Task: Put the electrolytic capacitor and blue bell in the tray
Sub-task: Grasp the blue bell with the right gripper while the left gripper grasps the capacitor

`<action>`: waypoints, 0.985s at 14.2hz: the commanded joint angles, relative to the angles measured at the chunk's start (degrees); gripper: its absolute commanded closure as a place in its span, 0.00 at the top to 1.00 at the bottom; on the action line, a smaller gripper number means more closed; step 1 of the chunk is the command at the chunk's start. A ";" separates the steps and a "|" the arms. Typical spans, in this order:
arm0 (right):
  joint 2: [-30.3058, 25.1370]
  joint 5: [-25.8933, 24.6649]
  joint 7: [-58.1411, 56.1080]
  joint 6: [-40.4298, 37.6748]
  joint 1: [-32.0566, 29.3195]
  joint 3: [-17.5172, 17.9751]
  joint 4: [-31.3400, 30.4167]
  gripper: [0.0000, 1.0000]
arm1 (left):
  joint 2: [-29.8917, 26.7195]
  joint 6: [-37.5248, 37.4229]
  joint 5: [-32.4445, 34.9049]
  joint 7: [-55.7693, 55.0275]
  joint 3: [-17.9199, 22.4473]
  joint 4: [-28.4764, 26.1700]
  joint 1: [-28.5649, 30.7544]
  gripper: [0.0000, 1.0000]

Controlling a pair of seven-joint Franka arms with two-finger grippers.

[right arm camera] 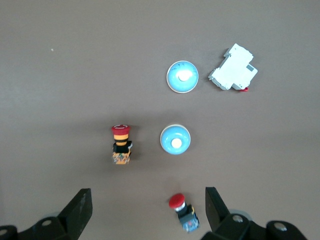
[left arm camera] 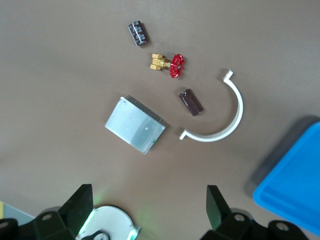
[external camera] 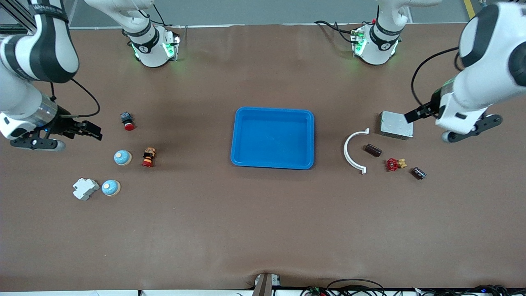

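Note:
The bright-blue tray (external camera: 272, 115) lies empty at the table's middle; its corner shows in the left wrist view (left arm camera: 295, 190). Two blue bells (external camera: 122, 157) (external camera: 110, 187) sit toward the right arm's end and show in the right wrist view (right arm camera: 175, 139) (right arm camera: 182, 77). A brown capacitor (external camera: 373, 150) (left arm camera: 191, 102) and a darker capacitor (external camera: 418, 173) (left arm camera: 139, 34) lie toward the left arm's end. My left gripper (external camera: 416, 115) (left arm camera: 150, 205) is open and empty, up beside the grey box. My right gripper (external camera: 93, 130) (right arm camera: 147, 207) is open and empty, up beside a red push button.
A grey metal box (external camera: 396, 125), a white curved clip (external camera: 354, 151) and a red-handled brass valve (external camera: 394, 164) lie by the capacitors. A red push button, a small figurine and a white breaker (external camera: 85, 188) lie by the bells.

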 commanded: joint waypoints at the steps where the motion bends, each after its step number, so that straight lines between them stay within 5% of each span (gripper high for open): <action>1: -0.41 0.21 -0.62 6.68 -1.36 0.66 -5.60 1.00 | -1.69 5.83 1.64 -6.48 -2.30 -6.49 0.42 1.00; 5: 3.98 0.12 -0.71 14.07 -1.71 0.66 -8.68 1.00 | -1.08 19.71 2.44 -8.00 -2.39 -16.85 1.47 1.00; 12: 14.70 0.03 -1.77 28.31 -3.20 0.57 -10.97 1.00 | 7.71 31.68 1.04 -16.15 -2.48 -20.30 5.34 1.00; 14: 17.69 0.03 -2.38 31.47 -3.38 0.57 -10.97 1.00 | 9.29 36.33 0.86 -20.73 -2.48 -21.70 4.81 0.93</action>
